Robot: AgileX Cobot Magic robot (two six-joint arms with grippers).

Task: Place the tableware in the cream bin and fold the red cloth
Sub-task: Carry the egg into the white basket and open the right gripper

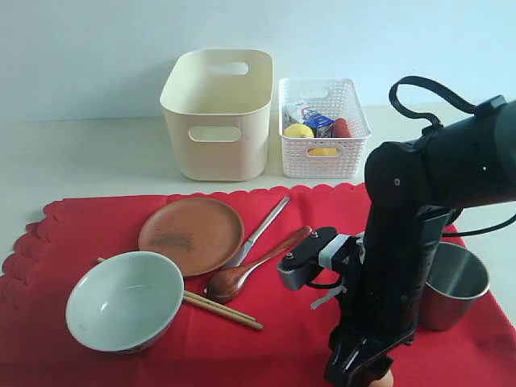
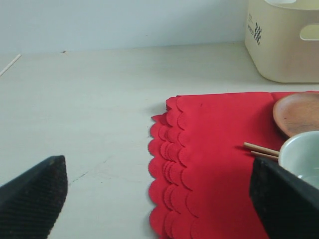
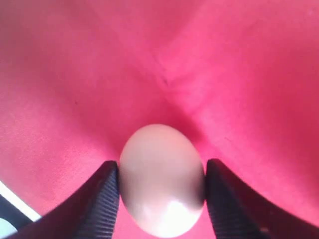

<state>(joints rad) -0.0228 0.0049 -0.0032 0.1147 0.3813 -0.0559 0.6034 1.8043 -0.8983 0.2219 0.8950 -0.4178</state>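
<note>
Pale tabletop (image 1: 81, 161) runs back to a plain light wall; on it the red cloth (image 1: 274, 339) lies spread flat and unfolded, its scalloped edges showing at the back and left. At the back, off the cloth, the cream bin (image 1: 216, 113) stands upright, with a white perforated basket (image 1: 322, 161) holding food items just beside it on the right. All the tableware sits on the cloth, none of it in the bin; the pale bowl (image 1: 125, 300) is at the front left, the brown plate (image 1: 191, 235) just behind it, and the chopsticks (image 1: 222, 310) lie partly hidden by the bowl; the wooden spoon (image 1: 256, 264) and the slim metal utensil (image 1: 262, 230) lie slantwise just right of the plate; the steel cup (image 1: 454, 284) stands upright near the cloth's right edge, partly behind the right arm. The right gripper (image 3: 162, 164) is down at the cloth's front edge, its pads pressed against both sides of an egg (image 3: 162, 179) that rests on the cloth. The left gripper (image 2: 159, 196) hovers over the cloth's left edge, jaws spread wide with nothing between them.
</note>
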